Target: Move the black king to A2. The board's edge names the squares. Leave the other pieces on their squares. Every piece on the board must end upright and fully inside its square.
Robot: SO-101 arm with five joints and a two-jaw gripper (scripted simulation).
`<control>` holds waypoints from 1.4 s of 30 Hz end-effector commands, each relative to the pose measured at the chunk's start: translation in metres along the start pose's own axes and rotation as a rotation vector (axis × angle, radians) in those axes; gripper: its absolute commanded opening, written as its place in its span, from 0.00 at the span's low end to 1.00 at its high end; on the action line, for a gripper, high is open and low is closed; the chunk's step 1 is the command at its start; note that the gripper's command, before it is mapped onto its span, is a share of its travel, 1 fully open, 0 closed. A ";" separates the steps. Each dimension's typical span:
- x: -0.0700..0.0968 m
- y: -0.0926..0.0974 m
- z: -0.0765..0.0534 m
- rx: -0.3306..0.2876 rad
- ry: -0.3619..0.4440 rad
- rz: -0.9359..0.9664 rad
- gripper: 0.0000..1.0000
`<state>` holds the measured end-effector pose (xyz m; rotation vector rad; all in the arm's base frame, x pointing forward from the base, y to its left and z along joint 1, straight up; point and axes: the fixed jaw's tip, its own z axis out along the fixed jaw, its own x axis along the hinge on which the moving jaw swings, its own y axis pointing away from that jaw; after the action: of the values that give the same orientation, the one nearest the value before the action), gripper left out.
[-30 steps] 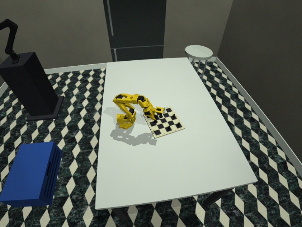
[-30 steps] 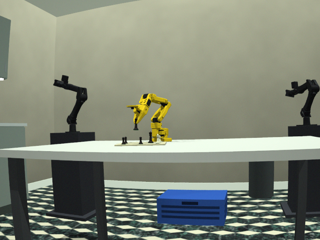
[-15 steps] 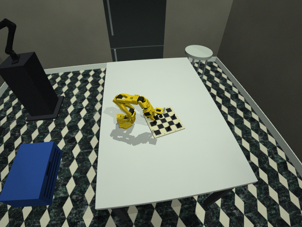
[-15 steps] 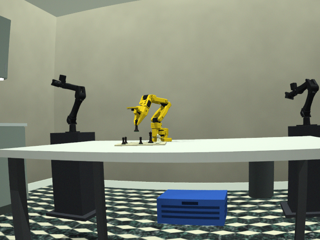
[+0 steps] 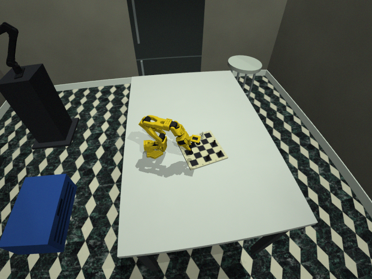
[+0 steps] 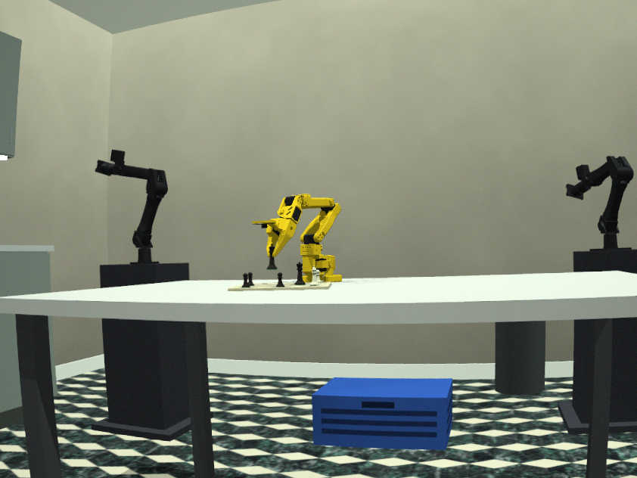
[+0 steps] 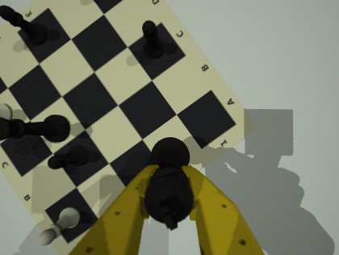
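Pincer (image 7: 169, 190) grips black king (image 7: 169, 177); exterior shows it airborne.

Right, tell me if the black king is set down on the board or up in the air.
In the air. The gripper is shut on the black king, whose base hangs above the board.

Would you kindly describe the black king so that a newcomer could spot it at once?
On the white table lies a small checkered chessboard beside the yellow arm. The black king is the one piece off the board, hanging clamped in the arm's yellow hand above the board's corner.
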<state>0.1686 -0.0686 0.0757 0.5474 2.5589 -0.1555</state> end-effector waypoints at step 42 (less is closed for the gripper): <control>0.017 0.001 0.027 -0.004 -0.010 -0.013 0.00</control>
<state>0.1708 -0.0696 0.0498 0.5406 2.5272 -0.1635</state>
